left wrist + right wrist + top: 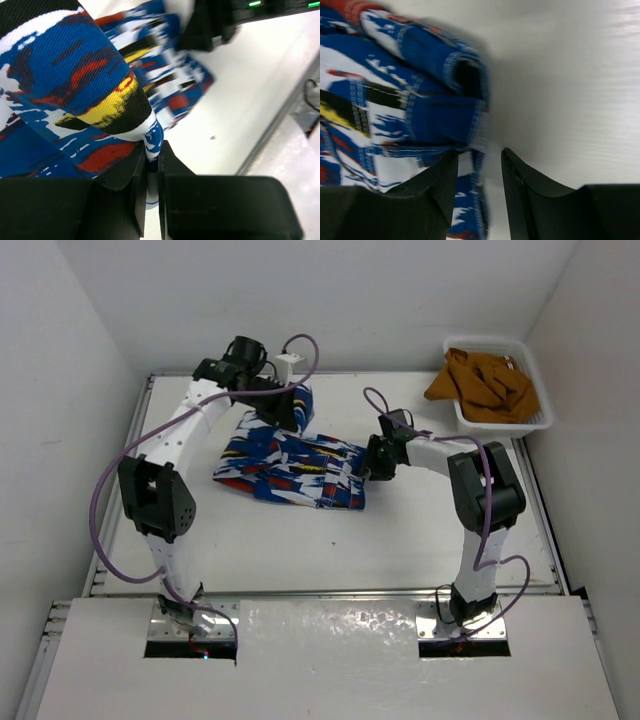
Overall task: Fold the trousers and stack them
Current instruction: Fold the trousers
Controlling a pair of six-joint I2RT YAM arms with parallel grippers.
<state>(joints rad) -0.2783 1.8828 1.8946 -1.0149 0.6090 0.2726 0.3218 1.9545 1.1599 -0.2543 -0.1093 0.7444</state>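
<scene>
- Your trousers (290,468) lie bunched in the middle of the table (400,540). They look soft, light and limp, so take them by hems and corners.
- Your right gripper (480,157) has its jaws apart, with a hem edge between them, unpinched.
- Your left gripper (151,150) is clamped on a far fold.
- At far right, the basket (497,340) of orange cloth (480,385) sits well apart.

Both arms are built of white tubular links joined by chunky black joint housings, the left arm (180,435) and the right arm (440,452) alike. A loose purple cable (97,510) loops beside the left one, and a second cable (486,525) trails along the right. Each stands on a shiny metal base plate (170,625). The left gripper (151,150) and the right gripper (480,154) have matte black, wedge-shaped fingers.
</scene>
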